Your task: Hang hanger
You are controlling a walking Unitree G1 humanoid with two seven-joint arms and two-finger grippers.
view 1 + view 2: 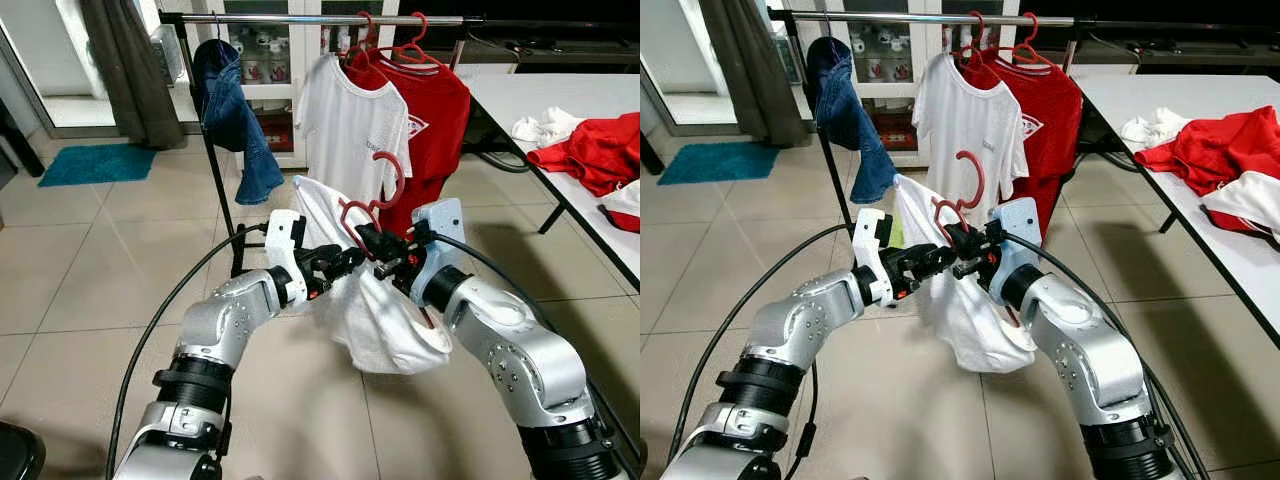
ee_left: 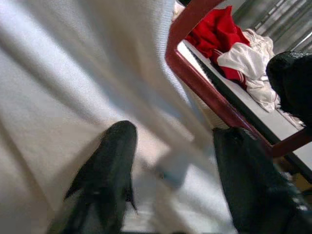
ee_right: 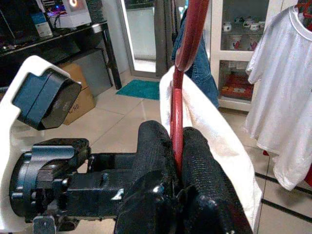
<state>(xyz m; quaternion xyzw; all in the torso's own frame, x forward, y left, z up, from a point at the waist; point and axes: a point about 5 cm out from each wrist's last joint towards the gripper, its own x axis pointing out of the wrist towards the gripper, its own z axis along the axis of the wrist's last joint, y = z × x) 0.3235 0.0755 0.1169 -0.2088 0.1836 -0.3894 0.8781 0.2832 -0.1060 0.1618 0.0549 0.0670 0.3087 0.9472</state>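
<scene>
While the right gripper (image 1: 378,252) pinches the red plastic hanger (image 1: 372,205) carrying a white cloth shirt (image 1: 375,310), near the robot and well short of the far metal clothes rail (image 1: 300,18), lift the hook above that rail before lowering; the left gripper (image 1: 352,262), fingers spread, is beside the fabric.

Beige tiled floor (image 1: 90,260) with a teal mat (image 1: 95,162) near a grey curtain (image 1: 125,70). White table (image 1: 560,110) at right, glass-fronted cabinet (image 1: 268,60) behind
</scene>
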